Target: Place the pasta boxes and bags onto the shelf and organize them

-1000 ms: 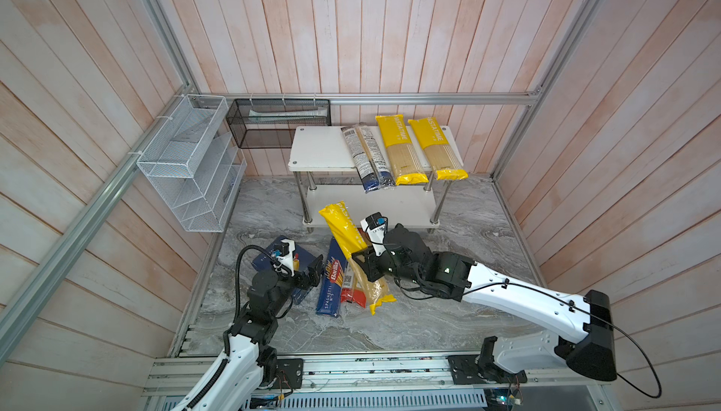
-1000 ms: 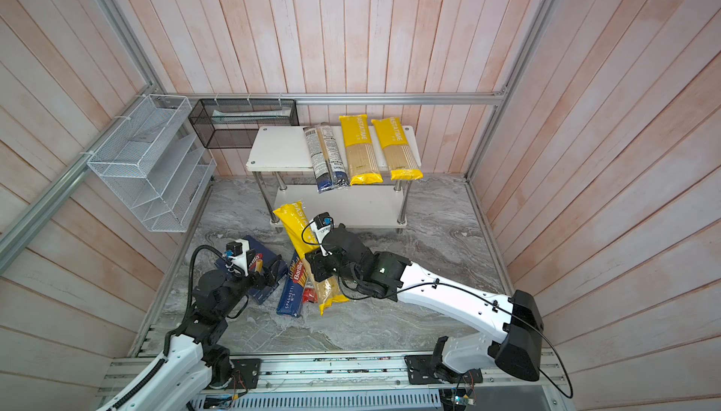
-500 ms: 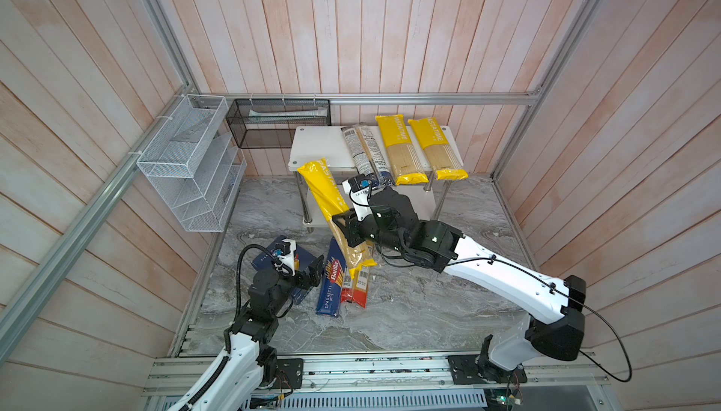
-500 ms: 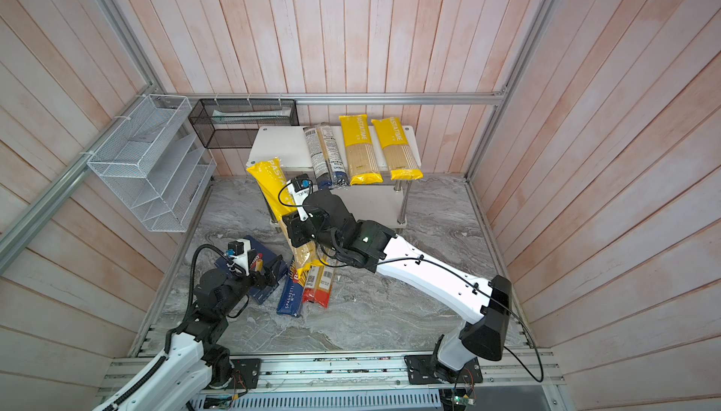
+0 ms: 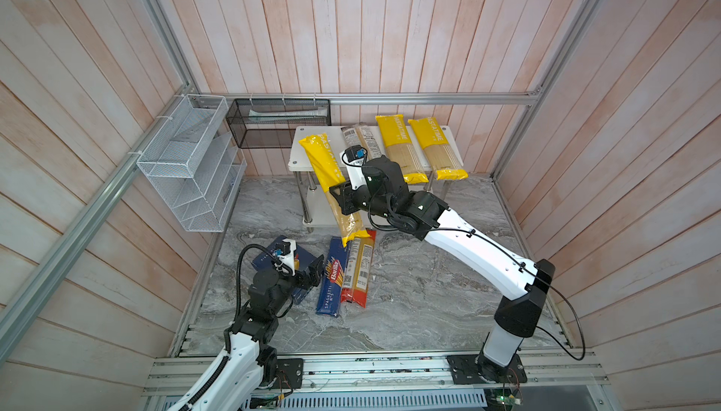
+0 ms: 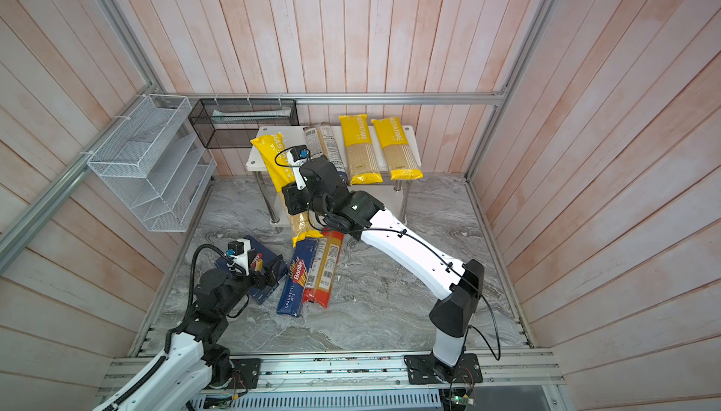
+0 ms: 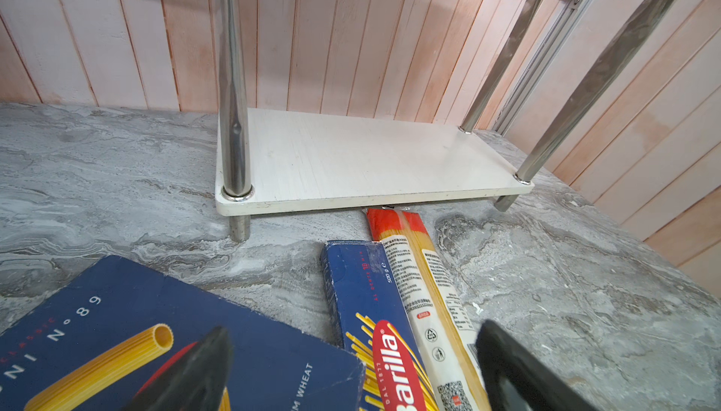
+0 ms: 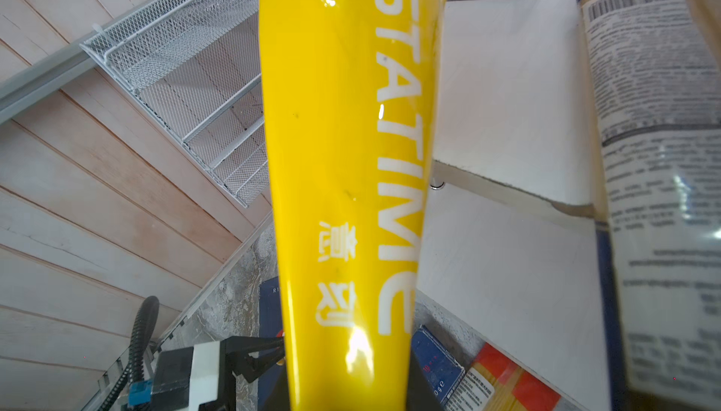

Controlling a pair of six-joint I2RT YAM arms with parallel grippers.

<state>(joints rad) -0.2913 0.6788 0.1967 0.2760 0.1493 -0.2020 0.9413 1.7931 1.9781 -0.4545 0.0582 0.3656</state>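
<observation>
Clamping the middle of a yellow PASTATIME bag [image 5: 323, 157], the right end effector [image 5: 338, 197] holds it tilted in the air. Its upper end is over the left part of the shelf [image 5: 298, 152] top board and its lower end hangs above the worktop [image 5: 429, 292]. Two more yellow bags [image 5: 398, 147] and the slim clear bags [image 5: 361, 140] lie on that board. The left end effector [image 5: 314, 272] hovers, jaws spread wide, over the wide Barilla box [image 5: 269, 259]. Beside it lie the narrow spaghetti box [image 5: 331, 278] and the red-ended bag [image 5: 359, 268], touching.
</observation>
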